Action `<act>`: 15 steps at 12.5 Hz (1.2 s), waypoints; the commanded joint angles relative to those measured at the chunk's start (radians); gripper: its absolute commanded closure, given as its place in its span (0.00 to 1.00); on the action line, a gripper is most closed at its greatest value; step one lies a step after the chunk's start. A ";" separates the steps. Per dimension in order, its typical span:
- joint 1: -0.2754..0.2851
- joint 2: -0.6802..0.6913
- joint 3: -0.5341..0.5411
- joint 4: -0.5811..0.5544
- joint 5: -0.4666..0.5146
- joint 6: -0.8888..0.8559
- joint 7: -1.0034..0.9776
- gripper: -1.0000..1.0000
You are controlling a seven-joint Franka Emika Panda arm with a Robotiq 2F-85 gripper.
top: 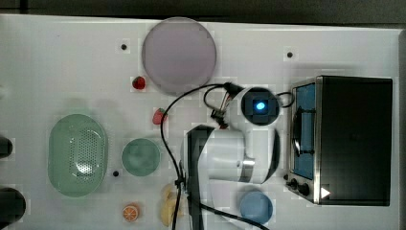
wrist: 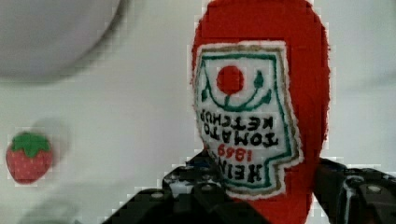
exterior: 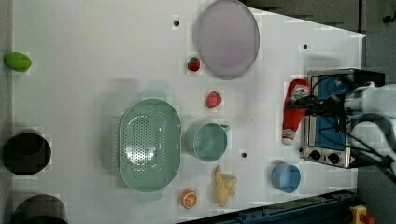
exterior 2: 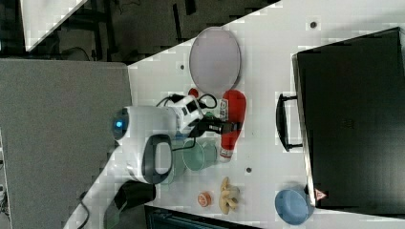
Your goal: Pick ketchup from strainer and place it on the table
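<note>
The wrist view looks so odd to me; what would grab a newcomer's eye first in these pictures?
A red ketchup bottle with a stitched label, gripped between the black claw fingers. In the left view it hangs beside the toaster oven, at the left view's right. The pale green strainer it belongs to the task with lies empty at the left view's middle left, next to a green cup.

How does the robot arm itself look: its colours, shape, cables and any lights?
The arm has rounded, glossy white shells with black joint sections and a silver ring. A round black cap on it carries a glowing blue light. Black cables loop along it, with some thin coloured wires near the wrist. The tool is black, with dark fingers that have small metal screws.
</note>
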 commanded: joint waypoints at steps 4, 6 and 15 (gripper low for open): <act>0.034 0.138 0.019 -0.017 0.004 0.156 -0.022 0.44; 0.034 0.178 0.012 -0.018 0.002 0.163 -0.022 0.44; 0.035 0.063 0.022 0.070 0.003 0.109 -0.019 0.00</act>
